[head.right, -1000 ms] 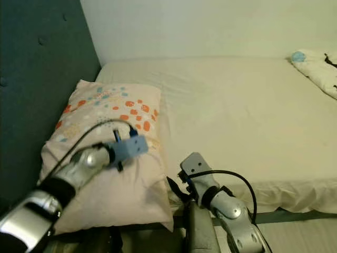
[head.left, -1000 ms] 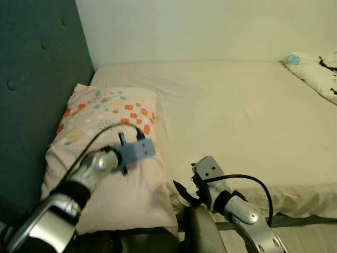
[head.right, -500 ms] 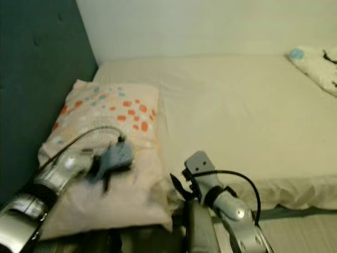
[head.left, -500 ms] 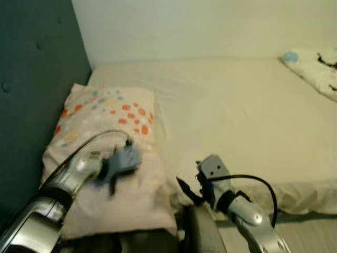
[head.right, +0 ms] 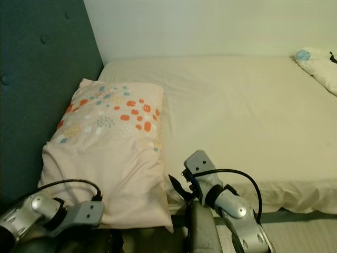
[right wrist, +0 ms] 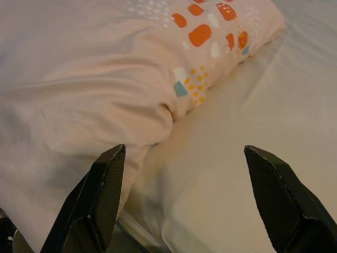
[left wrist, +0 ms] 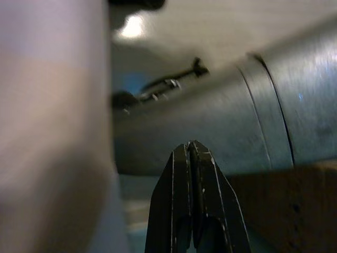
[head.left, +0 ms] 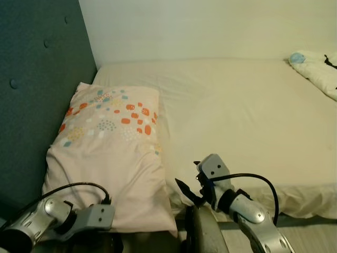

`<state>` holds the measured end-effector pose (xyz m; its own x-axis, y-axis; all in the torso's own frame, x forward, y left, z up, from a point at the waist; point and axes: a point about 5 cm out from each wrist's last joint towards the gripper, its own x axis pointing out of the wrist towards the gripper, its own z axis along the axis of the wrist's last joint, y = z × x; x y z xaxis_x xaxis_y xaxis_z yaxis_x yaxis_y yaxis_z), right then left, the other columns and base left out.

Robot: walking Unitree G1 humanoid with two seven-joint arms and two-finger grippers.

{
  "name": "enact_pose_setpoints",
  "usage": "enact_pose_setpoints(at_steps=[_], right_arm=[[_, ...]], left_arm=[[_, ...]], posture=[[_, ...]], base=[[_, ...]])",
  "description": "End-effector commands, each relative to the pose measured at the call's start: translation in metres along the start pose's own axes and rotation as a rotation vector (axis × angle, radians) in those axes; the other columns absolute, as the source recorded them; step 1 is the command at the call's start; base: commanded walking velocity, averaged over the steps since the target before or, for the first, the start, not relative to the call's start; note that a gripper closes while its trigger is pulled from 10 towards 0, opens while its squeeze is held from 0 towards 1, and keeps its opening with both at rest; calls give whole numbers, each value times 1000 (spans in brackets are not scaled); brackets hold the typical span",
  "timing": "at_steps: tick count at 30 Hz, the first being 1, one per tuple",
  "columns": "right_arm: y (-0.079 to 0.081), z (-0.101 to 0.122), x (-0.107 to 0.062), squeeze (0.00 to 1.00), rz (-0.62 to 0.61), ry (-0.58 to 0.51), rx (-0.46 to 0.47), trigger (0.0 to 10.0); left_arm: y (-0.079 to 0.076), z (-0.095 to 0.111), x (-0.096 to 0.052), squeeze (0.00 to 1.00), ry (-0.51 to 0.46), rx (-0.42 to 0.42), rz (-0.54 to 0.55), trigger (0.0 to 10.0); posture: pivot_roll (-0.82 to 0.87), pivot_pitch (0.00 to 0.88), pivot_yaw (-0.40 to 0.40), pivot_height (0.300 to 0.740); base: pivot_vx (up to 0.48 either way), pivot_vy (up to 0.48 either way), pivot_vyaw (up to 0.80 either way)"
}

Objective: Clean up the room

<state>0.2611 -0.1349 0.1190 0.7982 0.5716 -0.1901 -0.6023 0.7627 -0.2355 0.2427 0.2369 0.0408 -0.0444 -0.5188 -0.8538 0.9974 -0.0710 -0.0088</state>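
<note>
A pink pillow with orange and blue spots lies at the head of the bed, against the headboard. Its near corner hangs over the mattress edge. My left arm is low at the bed's near edge, just under the pillow's front edge. In the left wrist view the left gripper is shut on nothing, with a blurred pink surface beside it. My right gripper is open, hovering over the sheet beside the pillow's near right corner. It also appears at the mattress edge.
The bed's cream sheet stretches to the right. A dark teal padded headboard rises on the left. White patterned bedding lies at the far right corner. A strip of floor runs below the mattress edge.
My left arm has dropped from above the pillow to below its near edge. The pillow now lies uncovered. The right arm has stayed in place.
</note>
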Motion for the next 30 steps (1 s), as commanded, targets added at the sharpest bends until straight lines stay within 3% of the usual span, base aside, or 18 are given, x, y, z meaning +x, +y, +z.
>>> enact_pose_setpoints(at_steps=[1, 4, 6, 10, 12, 14, 16, 17, 18, 21, 23, 25, 27, 30], right_arm=[[1, -3, -2, 0, 3, 13, 10, 10000], [-1, -4, -3, 0, -12, 13, 2, 10000], [-1, -4, -3, 0, -12, 13, 2, 10000], [-2, -4, -4, 0, -25, 9, -9, 10000], [-2, -4, -4, 0, -25, 9, -9, 10000], [-2, -4, -5, 0, -38, 8, -3, 10000], [-2, -4, -5, 0, -38, 8, -3, 10000], [-3, -4, -5, 0, -45, 9, -3, 10000], [-3, -4, -5, 0, -45, 9, -3, 10000], [-6, -5, -8, 0, -75, 12, 6, 10000], [-8, -6, -9, 0, -94, 15, 14, 10000], [-8, -6, -9, 0, -102, 16, 19, 10000], [-10, -9, -10, 0, -129, 31, 18, 10000], [-11, -10, -10, 0, -138, 37, 17, 10000]], left_arm=[[-11, -4, 12, 0, 14, -4, -49, 0], [-9, -2, 24, 0, 36, 33, 33, 0], [-9, -2, 24, 0, 36, 33, 33, 0], [19, 6, 34, 0, 102, 88, 334, 0], [19, 6, 34, 0, 102, 88, 334, 0], [42, 18, 29, 0, 65, 78, 544, 0], [42, 18, 29, 0, 65, 78, 544, 0], [56, 24, 22, 0, 55, 85, 639, 0], [56, 24, 22, 0, 55, 85, 639, 0], [95, 40, -17, 0, 117, 168, 839, 0], [110, 46, -36, 0, 160, 195, 922, 0], [114, 48, -41, 0, 171, 201, 953, 0], [127, 55, -58, 0, 237, 234, 1041, 0], [131, 57, -64, 0, 262, 247, 1071, 0]], posture=[[-95, 211, -27, 570], [-98, 211, -26, 570], [-98, 211, -26, 570], [-103, 214, -30, 570], [-103, 214, -30, 570], [-107, 223, -30, 570], [-107, 223, -30, 570], [-107, 223, -30, 570], [-107, 223, -30, 570], [-113, 235, -25, 570], [-113, 235, -25, 570], [-113, 235, -25, 570], [-112, 238, -22, 570], [-112, 238, -22, 570]], base=[[0, 0, 0], [0, 0, 0], [0, 0, 0], [0, 0, 0], [0, 0, 0], [0, 0, 0], [0, 0, 0], [0, 0, 0], [0, 0, 0], [0, 0, 0], [0, 0, 0], [0, 0, 0], [0, 0, 0], [0, 0, 0]])
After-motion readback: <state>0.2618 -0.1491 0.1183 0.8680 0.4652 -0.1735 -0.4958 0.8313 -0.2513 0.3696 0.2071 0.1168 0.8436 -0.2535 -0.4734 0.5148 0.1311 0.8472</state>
